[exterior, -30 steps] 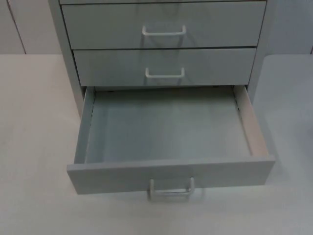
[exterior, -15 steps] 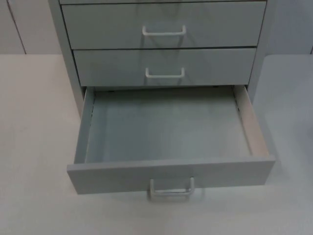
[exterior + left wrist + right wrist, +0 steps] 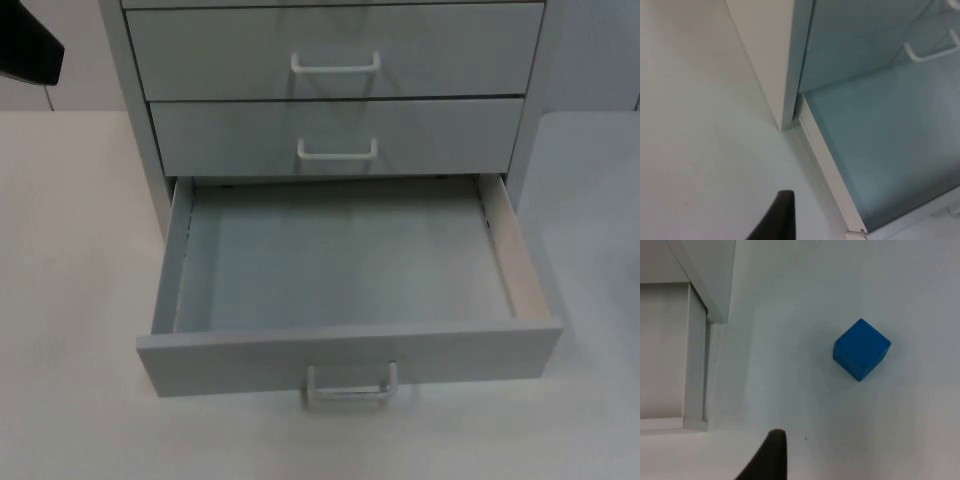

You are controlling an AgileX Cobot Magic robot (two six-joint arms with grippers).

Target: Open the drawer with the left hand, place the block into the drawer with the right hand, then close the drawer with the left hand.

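The drawer (image 3: pixel 340 290) — the lowest of at least four in the grey cabinet (image 3: pixel 140 130) — stands pulled fully out over the white counter (image 3: pixel 70 300), its inside bare and its handle (image 3: pixel 350 385) facing forward. The two drawers just above it are shut.

A black part of the left arm (image 3: pixel 30 45) shows at the cabinet's upper left in the top view. In the left wrist view one left fingertip (image 3: pixel 777 220) hangs over bare counter, with the cabinet's corner and the drawer's side wall (image 3: pixel 827 170) ahead of it and to its side; whether the left fingers are open or closed cannot be told.

The blue block (image 3: pixel 861 349) sits on the counter — well apart from the cabinet, ahead of the right fingertip (image 3: pixel 770 457) and off to one side, not touching it. The state of the right fingers cannot be told either.
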